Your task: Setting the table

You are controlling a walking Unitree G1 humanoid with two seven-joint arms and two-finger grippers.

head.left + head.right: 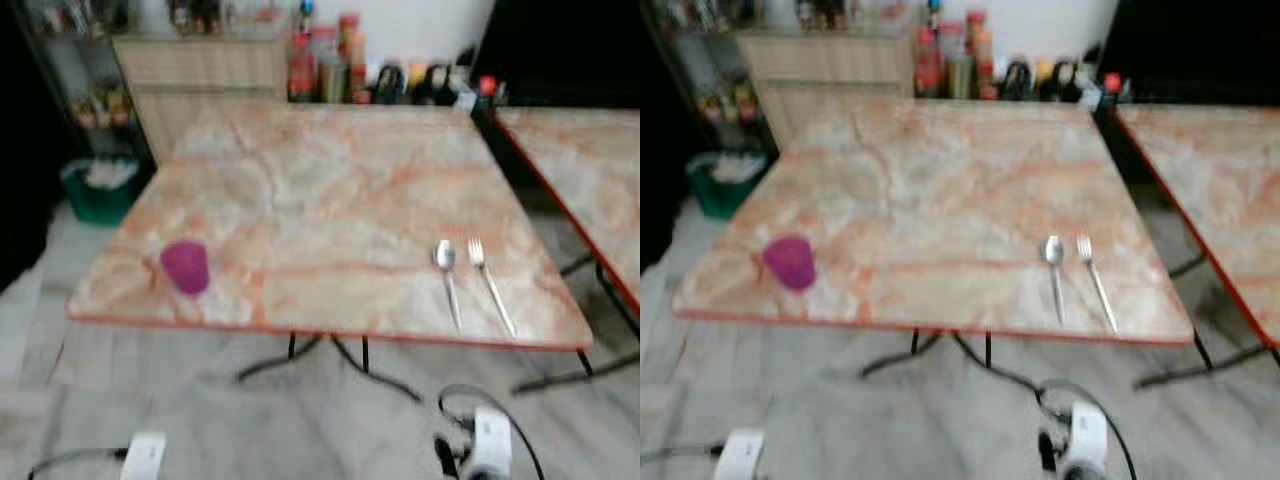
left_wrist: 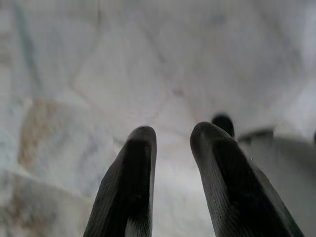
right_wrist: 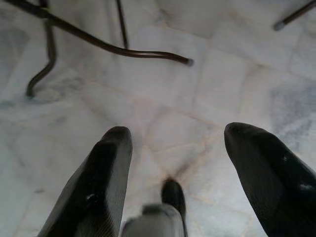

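Note:
A marble-patterned table (image 1: 330,190) with a red edge stands before me. A purple cup (image 1: 185,267) sits near its front left corner. A spoon (image 1: 447,272) and a fork (image 1: 490,278) lie side by side near the front right edge. Both arms hang low below the table. My left gripper (image 2: 173,136) points at the pale floor, its fingers a little apart with nothing between them. My right gripper (image 3: 177,138) is open wide over the floor tiles, holding nothing.
Bottles and jars (image 1: 330,65) stand beyond the table's far edge, beside a wooden cabinet (image 1: 200,70). A second table (image 1: 585,170) stands at the right, a green bin (image 1: 100,190) at the left. Dark metal table legs (image 3: 113,47) curve over the floor.

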